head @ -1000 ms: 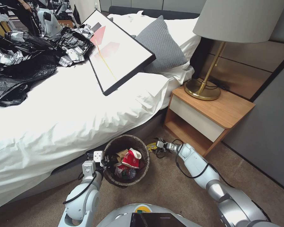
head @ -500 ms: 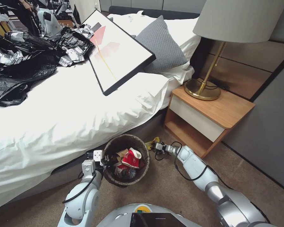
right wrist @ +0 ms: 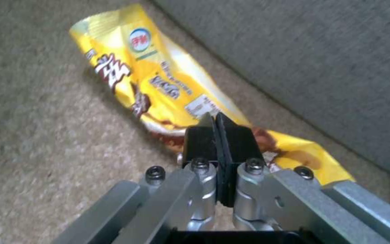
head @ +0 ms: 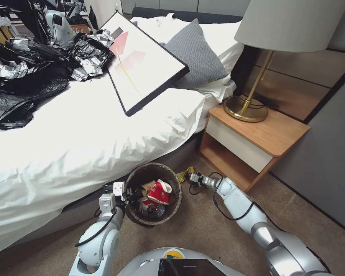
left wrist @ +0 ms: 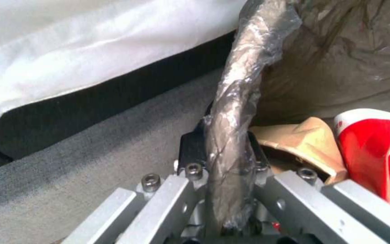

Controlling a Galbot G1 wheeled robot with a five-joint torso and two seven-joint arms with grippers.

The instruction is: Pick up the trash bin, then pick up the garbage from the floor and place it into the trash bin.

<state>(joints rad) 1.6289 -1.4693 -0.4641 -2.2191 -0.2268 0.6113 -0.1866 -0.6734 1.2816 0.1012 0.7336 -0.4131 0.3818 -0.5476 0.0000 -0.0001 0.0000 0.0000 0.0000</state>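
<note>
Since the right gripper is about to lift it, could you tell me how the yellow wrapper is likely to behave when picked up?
The yellow wrapper looks flat and creased, so it is probably light and floppy, likely to dangle from the right gripper, whose pads are shut just over it. Its glossy film may be slippery, so it could slide out.

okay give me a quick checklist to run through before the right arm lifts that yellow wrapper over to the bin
1. Left gripper clamped on the trash bin rim: ok.
2. Right gripper shut on the yellow wrapper: no, pads are shut on nothing.
3. Wrapper clear of the floor: cannot tell.
4. Room in the bin above the red cup: ok.
5. Path from wrapper to bin unobstructed: ok, bare carpet between.
</note>
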